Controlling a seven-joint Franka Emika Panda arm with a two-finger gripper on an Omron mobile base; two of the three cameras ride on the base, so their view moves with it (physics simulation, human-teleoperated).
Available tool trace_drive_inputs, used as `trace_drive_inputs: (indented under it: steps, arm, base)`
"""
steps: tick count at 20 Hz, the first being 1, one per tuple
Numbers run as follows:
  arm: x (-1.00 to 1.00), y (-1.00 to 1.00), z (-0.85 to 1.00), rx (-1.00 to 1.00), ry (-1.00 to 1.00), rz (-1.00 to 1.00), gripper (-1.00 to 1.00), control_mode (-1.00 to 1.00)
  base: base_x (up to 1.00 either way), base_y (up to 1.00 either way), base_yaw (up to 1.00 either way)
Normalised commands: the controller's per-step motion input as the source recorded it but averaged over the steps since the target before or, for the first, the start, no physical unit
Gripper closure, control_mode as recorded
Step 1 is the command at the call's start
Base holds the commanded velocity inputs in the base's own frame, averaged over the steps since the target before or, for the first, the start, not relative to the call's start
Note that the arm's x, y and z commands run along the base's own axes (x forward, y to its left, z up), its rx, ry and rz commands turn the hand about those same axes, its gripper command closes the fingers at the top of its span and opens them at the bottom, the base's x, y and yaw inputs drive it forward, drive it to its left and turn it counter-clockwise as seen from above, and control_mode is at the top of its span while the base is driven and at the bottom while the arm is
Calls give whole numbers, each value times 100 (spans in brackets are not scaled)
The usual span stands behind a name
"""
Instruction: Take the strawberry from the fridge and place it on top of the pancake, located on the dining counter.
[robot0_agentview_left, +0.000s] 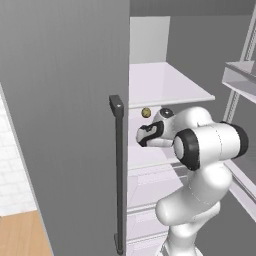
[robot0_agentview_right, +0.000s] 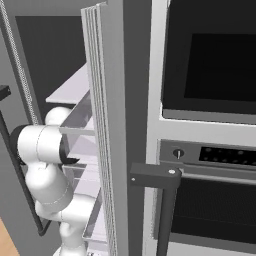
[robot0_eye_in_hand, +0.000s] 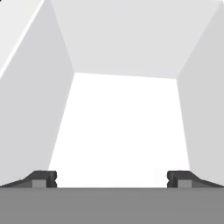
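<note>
The fridge (robot0_agentview_left: 65, 125) stands open, its grey door and long dark handle (robot0_agentview_left: 118, 170) in the left foreground. My gripper (robot0_agentview_left: 142, 136) reaches into it between two white shelves, just under the upper shelf (robot0_agentview_left: 165, 85). In the hand view the gripper (robot0_eye_in_hand: 112, 179) is open, the fingertips (robot0_eye_in_hand: 43, 178) far apart with nothing between them, facing a bare white shelf floor (robot0_eye_in_hand: 122, 131) and white walls. The strawberry is out of view, and so are the pancake and the dining counter.
A small brownish-yellow ball (robot0_agentview_left: 145, 112) lies under the upper shelf, behind my hand. White drawers (robot0_agentview_left: 150, 200) sit below. The right door's racks (robot0_agentview_left: 240, 80) hang at the right. A built-in dark oven (robot0_agentview_right: 210, 125) flanks the fridge.
</note>
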Motion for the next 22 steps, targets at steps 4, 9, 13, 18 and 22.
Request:
trace_drive_inputs:
  steps: [4, 9, 13, 18, 22]
  arm:
    - [6, 2, -13, 0, 0, 0, -100, -100]
    - [1, 1, -20, 0, 2, 0, -100, -100]
    - [-16, 2, -14, 0, 3, 0, -100, -100]
    - [-25, 0, 0, 0, 0, 0, -100, -100]
    - [-29, 0, 0, 0, 0, 0, -100, -100]
  base:
    - [0, 0, 0]
    - [0, 0, 0]
    - [0, 0, 0]
    - [0, 0, 0]
    - [0, 0, 0]
